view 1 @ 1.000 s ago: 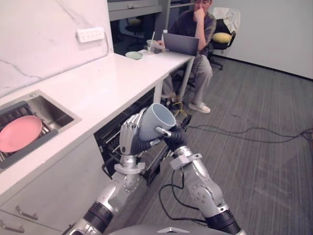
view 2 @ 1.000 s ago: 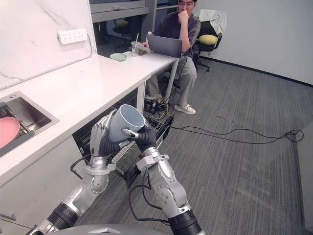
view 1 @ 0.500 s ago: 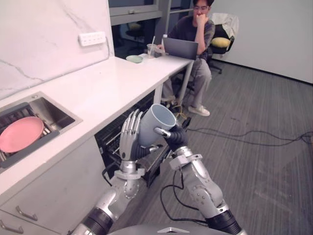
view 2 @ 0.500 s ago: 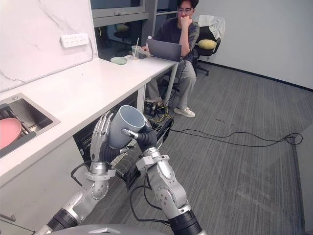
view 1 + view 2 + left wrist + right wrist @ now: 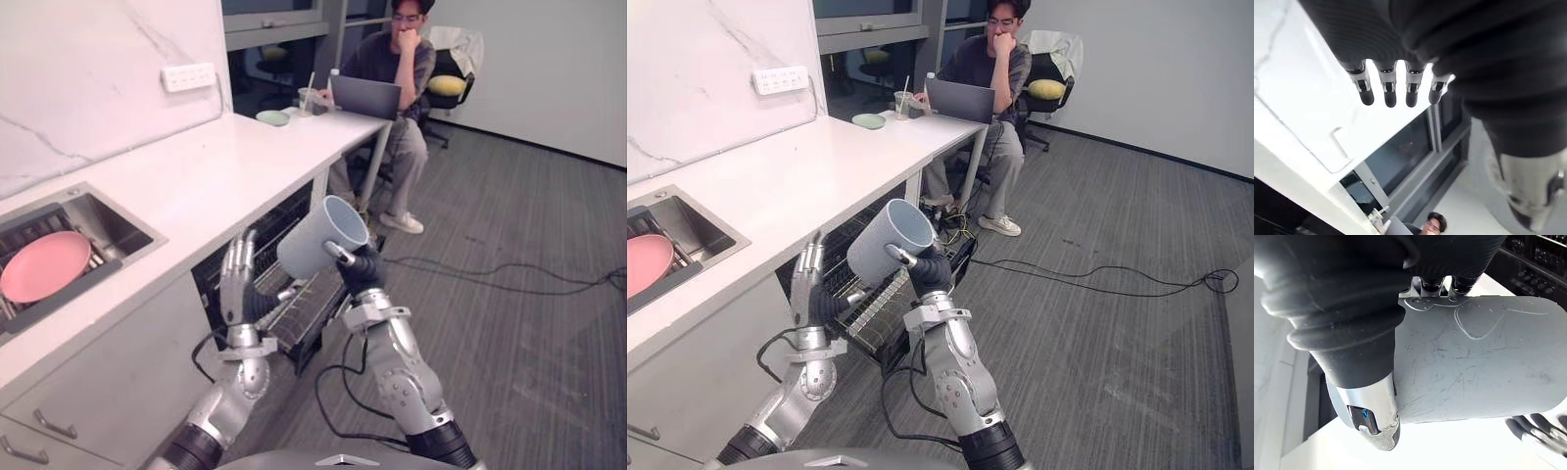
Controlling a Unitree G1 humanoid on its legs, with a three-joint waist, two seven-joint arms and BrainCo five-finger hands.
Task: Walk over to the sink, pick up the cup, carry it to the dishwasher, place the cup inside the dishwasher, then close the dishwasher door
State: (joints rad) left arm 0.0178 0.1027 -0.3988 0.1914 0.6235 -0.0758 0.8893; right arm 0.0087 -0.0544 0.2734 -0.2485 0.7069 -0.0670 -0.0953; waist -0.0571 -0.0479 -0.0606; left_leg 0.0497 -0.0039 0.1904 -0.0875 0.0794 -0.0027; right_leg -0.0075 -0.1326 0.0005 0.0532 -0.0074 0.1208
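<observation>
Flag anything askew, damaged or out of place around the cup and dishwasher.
The cup is tipped well off upright, mouth angled away, pinched in the right hand near the dishwasher rack. Its grey wall carries many fine scratches. The left hand stands open beside it, apart. Nothing looks spilled.

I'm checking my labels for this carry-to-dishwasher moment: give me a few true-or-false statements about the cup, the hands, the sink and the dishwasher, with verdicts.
1. The right hand holds the grey-blue ceramic cup in the air. True.
2. The left hand is curled round the cup too. False: its fingers are straight, beside the cup.
3. A pink round plate lies in the steel sink. True.
4. The dishwasher is closed. False: it stands open, its wire rack showing below the cup.
</observation>
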